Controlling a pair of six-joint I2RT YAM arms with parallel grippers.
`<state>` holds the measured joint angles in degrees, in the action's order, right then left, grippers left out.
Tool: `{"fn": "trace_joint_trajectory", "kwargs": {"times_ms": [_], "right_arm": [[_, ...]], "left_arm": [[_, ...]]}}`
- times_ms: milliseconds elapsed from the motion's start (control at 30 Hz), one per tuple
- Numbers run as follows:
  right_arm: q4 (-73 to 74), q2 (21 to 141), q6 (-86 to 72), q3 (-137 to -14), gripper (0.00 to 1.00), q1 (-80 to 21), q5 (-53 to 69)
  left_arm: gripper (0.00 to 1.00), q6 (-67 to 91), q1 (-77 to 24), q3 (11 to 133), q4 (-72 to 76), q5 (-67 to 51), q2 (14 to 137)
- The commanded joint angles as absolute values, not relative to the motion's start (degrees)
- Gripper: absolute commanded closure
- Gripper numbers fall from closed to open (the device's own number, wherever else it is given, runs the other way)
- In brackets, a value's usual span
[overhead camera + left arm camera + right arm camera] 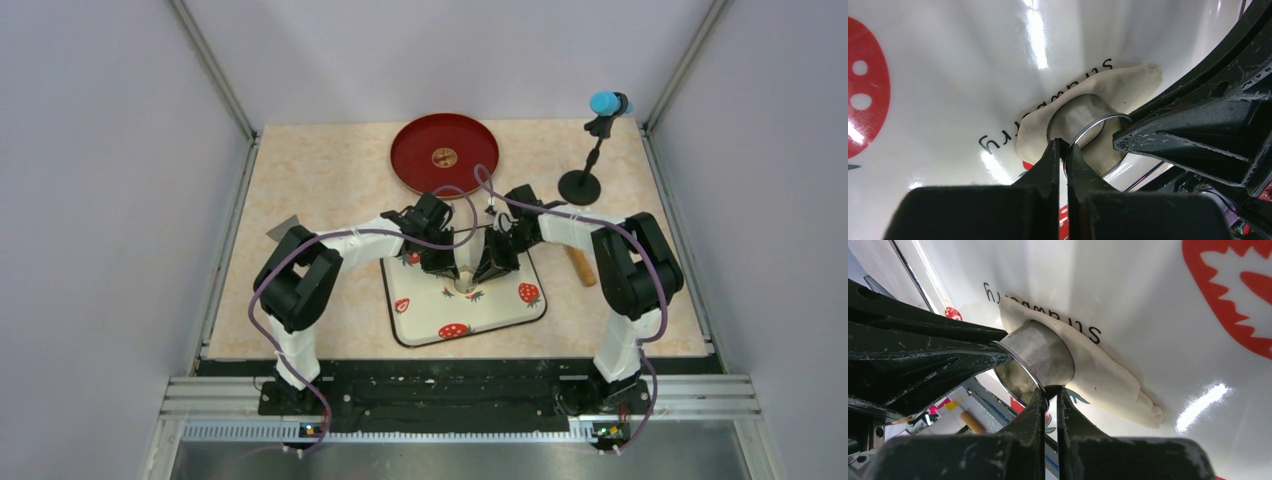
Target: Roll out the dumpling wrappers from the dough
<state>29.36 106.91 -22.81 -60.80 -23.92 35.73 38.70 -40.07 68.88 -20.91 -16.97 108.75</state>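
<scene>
Dough [1108,382]: flat oval sheet lying near centre of strawberry tray [505,312], partly over its printed lettering. Metal ring [1045,352] stands on the dough. Left end effector [1063,147] and right end effector [1050,394] each pinch the ring's rim, jaws narrow

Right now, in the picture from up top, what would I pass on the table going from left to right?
First a small grey flat piece → strawberry tray → wooden roller. The red plate lines up with the tray and the black stand with the roller, so both are left out.
</scene>
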Motion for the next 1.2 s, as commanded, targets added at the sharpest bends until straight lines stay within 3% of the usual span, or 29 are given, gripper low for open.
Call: {"fn": "trace_joint_trajectory", "kwargs": {"times_ms": [0,333,533,767,1033,1167], "right_arm": [[39.18,118.79,-17.57,-51.26,1.0,-28.13,14.33],[48.1,112.53,-16.15,-62.89,1.0,-28.13,14.52],[51.39,111.32,-15.39,-69.52,0.84,-28.16,16.39],[52.67,109.96,-15.43,-72.54,0.58,-28.14,19.09],[53.83,106.85,-16.49,-76.51,0.39,-27.97,22.14],[53.84,106.63,-17.1,-78.27,0.35,-27.57,24.36]], "left_arm": [[1.0,42.64,-42.36,64.79,-23.99,-19.18,117.43],[1.0,39.99,-42.36,69.0,-25.69,-18.15,114.21],[0.89,37.53,-42.19,75.79,-31.67,-15.94,114.45],[0.74,36.54,-42.1,79.42,-35.34,-13.8,113.65],[0.62,36.29,-42.1,80.23,-35.34,-13.69,109.93],[0.59,37.02,-41.72,80.79,-35.21,-14.18,108.55]]}}
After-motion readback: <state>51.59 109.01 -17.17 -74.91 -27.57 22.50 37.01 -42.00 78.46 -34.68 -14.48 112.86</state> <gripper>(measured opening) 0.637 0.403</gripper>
